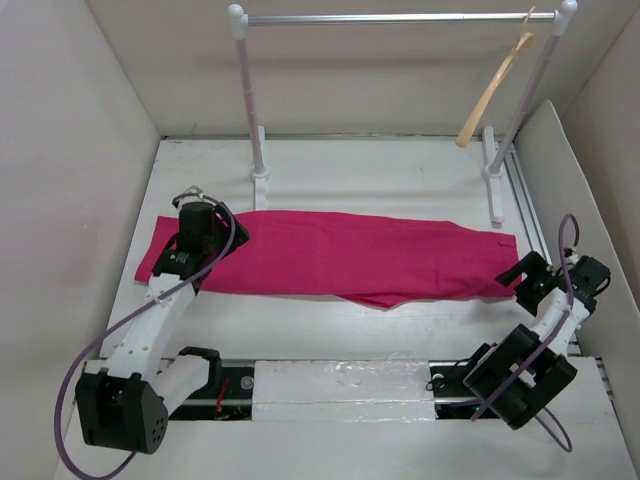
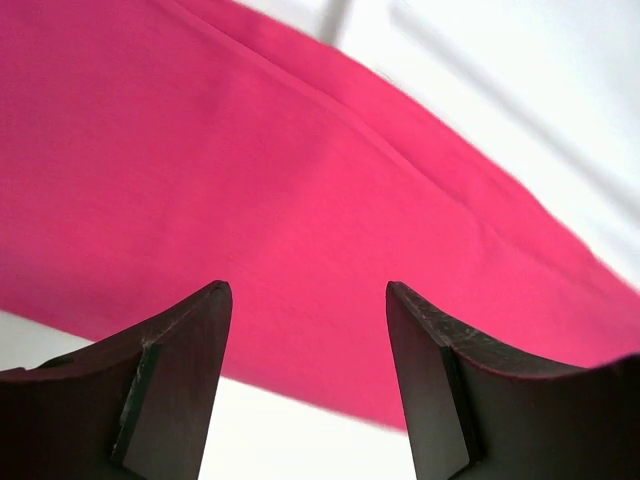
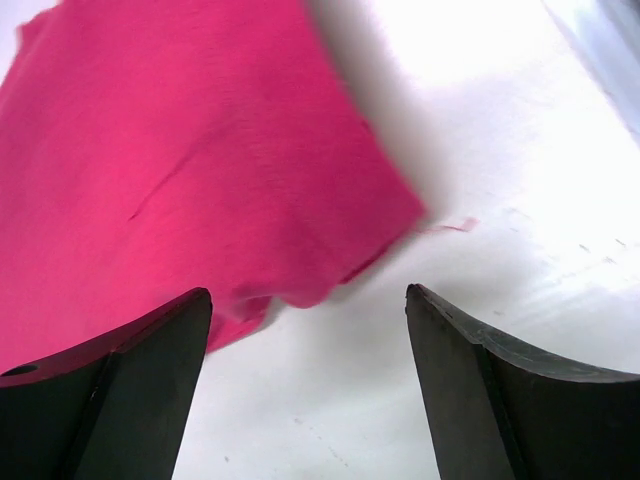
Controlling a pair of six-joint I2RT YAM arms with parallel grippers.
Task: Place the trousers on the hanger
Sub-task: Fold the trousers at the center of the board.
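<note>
The magenta-pink trousers (image 1: 340,255) lie flat and stretched across the table from left to right. The tan wooden hanger (image 1: 495,90) hangs by its hook from the right end of the rail, apart from the trousers. My left gripper (image 1: 210,225) is open over the trousers' left end; its wrist view shows pink cloth (image 2: 260,180) between and beyond the fingers (image 2: 190,370). My right gripper (image 1: 520,275) is open at the trousers' right end; its wrist view shows the cloth's corner (image 3: 200,160) just ahead of the open fingers (image 3: 150,380), with bare table between them.
A white-and-silver rail frame (image 1: 400,18) stands at the back on two feet (image 1: 260,180). White walls enclose the table on the left, back and right. A metal strip (image 1: 525,200) runs along the right side. A white taped bar (image 1: 340,385) lies at the near edge.
</note>
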